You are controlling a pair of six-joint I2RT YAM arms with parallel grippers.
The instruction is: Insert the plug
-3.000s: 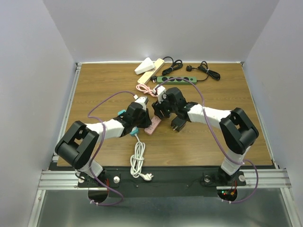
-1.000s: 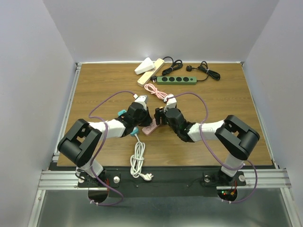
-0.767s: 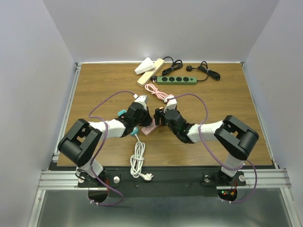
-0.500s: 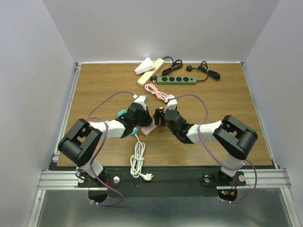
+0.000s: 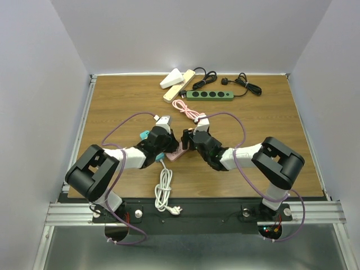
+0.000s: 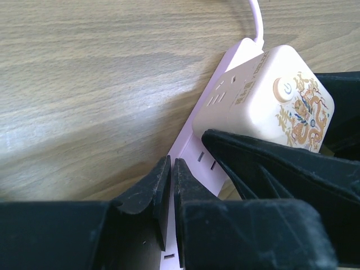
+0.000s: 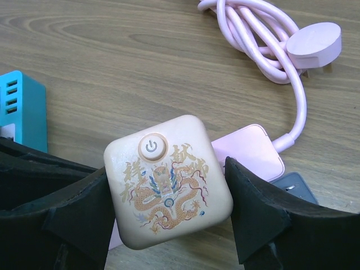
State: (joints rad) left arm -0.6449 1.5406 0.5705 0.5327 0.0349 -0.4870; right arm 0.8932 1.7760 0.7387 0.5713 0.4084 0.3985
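Cream cube plug (image 7: 167, 177), dragon-printed, sits at frame centre on the pink power strip (image 7: 247, 149), clasped on both sides by the wide-spread right gripper (image 7: 169, 197). The left gripper (image 6: 170, 171), fingers all but together, rests at the strip's edge, seemingly steadying it. Insertion looks to be in hand, and the next move likely calls for a straight downward press. The cube's underside is hidden, so its seating cannot be told.
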